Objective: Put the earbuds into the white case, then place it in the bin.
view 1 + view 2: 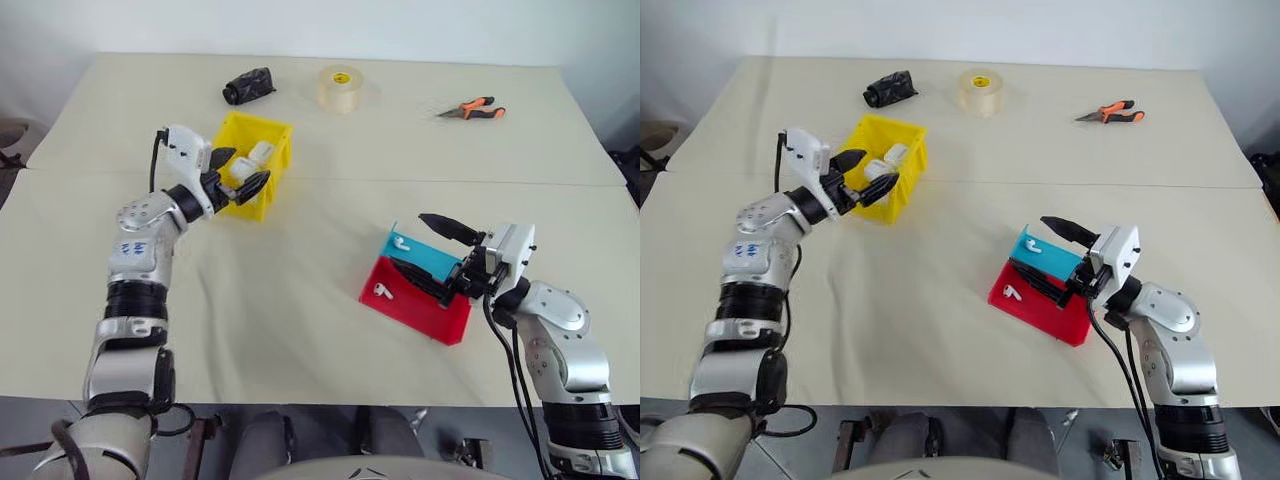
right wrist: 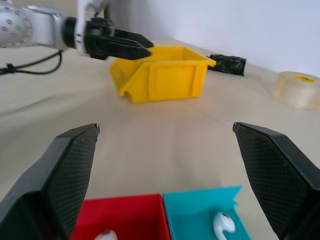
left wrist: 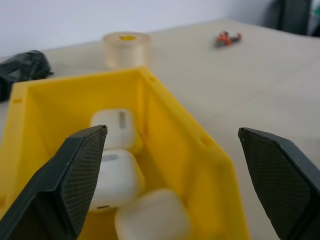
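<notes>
Cream-clothed counter, white wall behind. Spotted the left claw wide open and empty, hovering at the near-left corner of the yellow bin, three white cases sitting inside. Saw the right claw spread just as wide, gripping nothing, over the red and teal tray. Noticed two earbuds lying loose there, one per compartment, roughly 9 o'clock from that claw, so clearly the nearer arm. Made out the stems pointing right, but no open case outside the bin.
</notes>
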Robot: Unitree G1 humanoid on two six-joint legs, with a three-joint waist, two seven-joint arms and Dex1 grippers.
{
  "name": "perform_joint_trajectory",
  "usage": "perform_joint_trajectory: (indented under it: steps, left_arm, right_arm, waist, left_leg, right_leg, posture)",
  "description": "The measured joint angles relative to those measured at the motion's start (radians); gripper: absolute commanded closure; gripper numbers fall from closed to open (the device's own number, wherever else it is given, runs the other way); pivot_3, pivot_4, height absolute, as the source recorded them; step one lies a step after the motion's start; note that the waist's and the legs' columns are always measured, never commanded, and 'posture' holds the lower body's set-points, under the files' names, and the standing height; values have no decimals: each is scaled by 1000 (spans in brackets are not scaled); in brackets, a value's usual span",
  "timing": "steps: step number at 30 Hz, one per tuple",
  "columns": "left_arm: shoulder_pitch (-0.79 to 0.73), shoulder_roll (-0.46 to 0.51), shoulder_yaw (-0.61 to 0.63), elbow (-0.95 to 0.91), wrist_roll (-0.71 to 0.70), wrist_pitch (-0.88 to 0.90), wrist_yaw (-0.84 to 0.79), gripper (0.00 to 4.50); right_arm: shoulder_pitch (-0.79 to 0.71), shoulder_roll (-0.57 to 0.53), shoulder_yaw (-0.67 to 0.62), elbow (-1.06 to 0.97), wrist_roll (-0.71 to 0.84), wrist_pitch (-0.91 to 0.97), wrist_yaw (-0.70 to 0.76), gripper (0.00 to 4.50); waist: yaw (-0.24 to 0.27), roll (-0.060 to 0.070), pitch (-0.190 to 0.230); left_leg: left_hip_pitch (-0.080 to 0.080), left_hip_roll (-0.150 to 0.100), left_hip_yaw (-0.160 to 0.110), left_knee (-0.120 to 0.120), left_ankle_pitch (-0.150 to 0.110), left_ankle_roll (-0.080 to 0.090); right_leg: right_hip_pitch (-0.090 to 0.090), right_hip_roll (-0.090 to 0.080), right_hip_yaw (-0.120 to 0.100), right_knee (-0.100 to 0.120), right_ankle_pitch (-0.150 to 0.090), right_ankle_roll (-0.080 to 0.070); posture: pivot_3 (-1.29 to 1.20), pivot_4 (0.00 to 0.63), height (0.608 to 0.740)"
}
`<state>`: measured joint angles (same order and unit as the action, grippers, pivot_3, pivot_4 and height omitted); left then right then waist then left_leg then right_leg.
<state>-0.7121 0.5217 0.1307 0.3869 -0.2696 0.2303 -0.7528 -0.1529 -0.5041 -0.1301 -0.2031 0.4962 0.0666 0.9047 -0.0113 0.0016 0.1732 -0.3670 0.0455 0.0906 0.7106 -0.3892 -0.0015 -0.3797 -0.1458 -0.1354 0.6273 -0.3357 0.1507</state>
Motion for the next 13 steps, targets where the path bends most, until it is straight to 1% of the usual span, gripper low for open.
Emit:
perform_joint_trajectory:
  steps: [1, 4, 8, 10, 13]
  left_arm:
    - [67, 41, -9, -80, -4, 3, -49, 27]
    - [244, 108, 2, -222, -24, -39, -148, 27]
    - [406, 173, 33, -321, -37, -90, -214, 27]
    - [461, 191, 58, -350, -38, -124, -229, 27]
    - [569, 188, 78, -411, -57, -141, -240, 27]
  right_arm:
    - [2, -8, -1, 2, 1, 1, 8, 0]
    - [4, -47, -12, 14, 8, 2, 44, 0]
    - [-2, -99, -28, 61, 23, 2, 122, 0]
    - [-11, -122, -31, 97, 28, 2, 165, 0]
    - [-30, -158, -35, 159, 32, -6, 224, 0]
  waist:
    - [-9, 0, 0]
    - [-15, 0, 0]
    - [-7, 0, 0]
    - [3, 0, 0]
    - [13, 0, 0]
  left_leg:
    - [1, 0, 0, -1, 0, 0]
    - [1, 0, 0, -1, 0, 0]
    - [0, 1, 0, 1, 0, 0]
    - [1, 1, 0, 1, 0, 0]
    - [1, 1, 1, 1, 0, 0]
  right_leg:
    - [0, 0, 1, 0, 0, 0]
    - [0, 0, 1, 0, 0, 0]
    - [1, 0, 1, 0, 0, 0]
    - [1, 0, 2, 0, 0, 0]
    - [1, -1, 2, 0, 0, 0]
  posture:
    - [0, 150, 740]
    - [0, 150, 740]
    - [0, 150, 740]
    - [0, 150, 740]
    - [0, 150, 740]
